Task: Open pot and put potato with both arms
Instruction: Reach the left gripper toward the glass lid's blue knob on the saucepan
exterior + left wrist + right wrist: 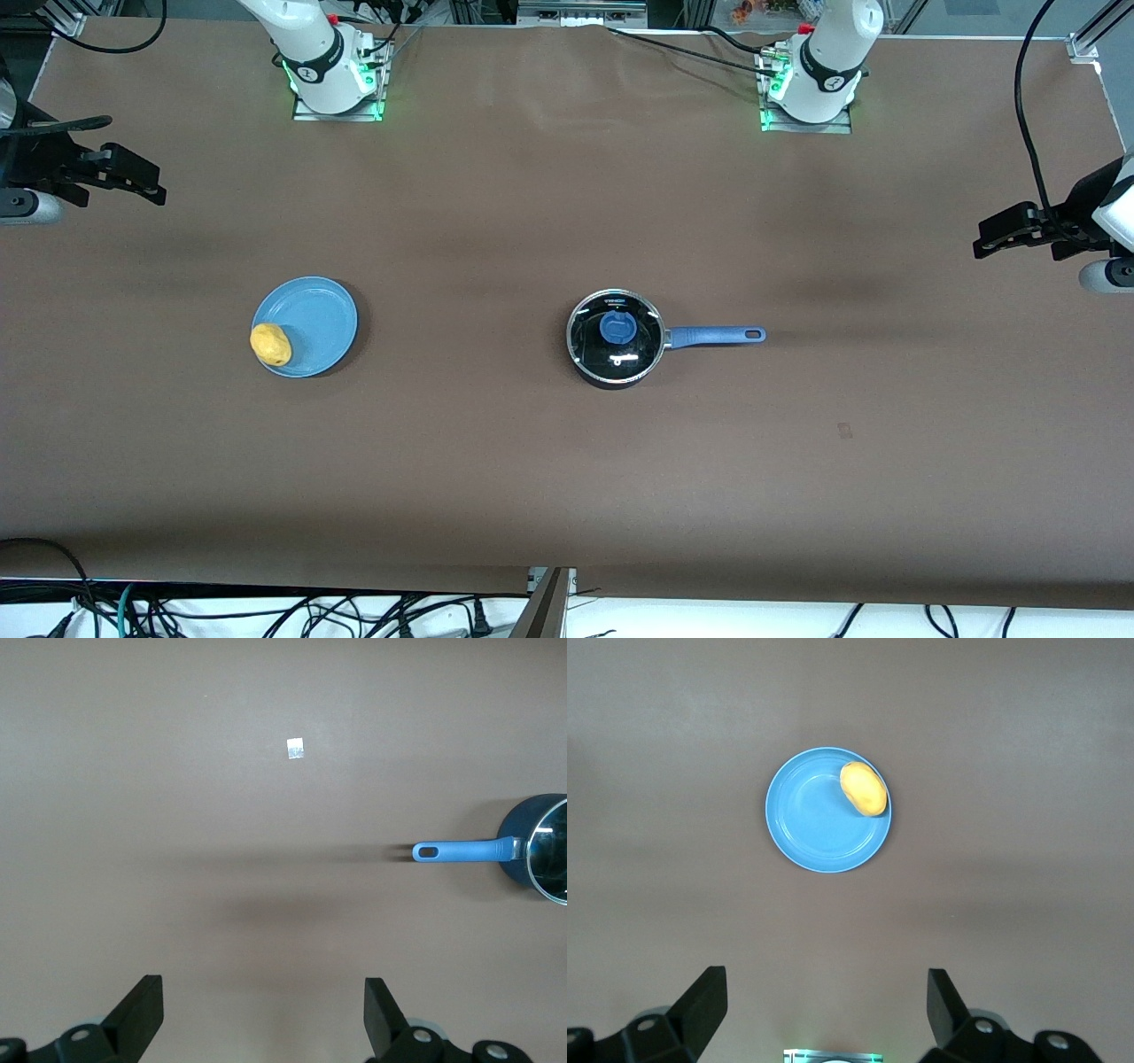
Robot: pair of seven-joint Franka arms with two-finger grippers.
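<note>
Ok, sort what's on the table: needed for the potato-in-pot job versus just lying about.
Needed:
black saucepan with blue handle
its glass lid with blue knob
yellow oval potato
left gripper, open
right gripper, open

Lying about:
flat light-blue plate, under the potato
small pale scrap

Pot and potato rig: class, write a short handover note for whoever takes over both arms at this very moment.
Left gripper: open, empty, waiting above the bare table at the left arm's end.
Right gripper: open, empty, waiting above the table at the right arm's end.
Pot: mid-table, glass lid on, blue knob untouched, handle pointing toward the left arm's end.
Potato: on the rim of the light-blue plate, toward the right arm's end.
Done: nothing yet.
Left: lift the lid off by its knob, pick up the potato, drop it into the pot.
</note>
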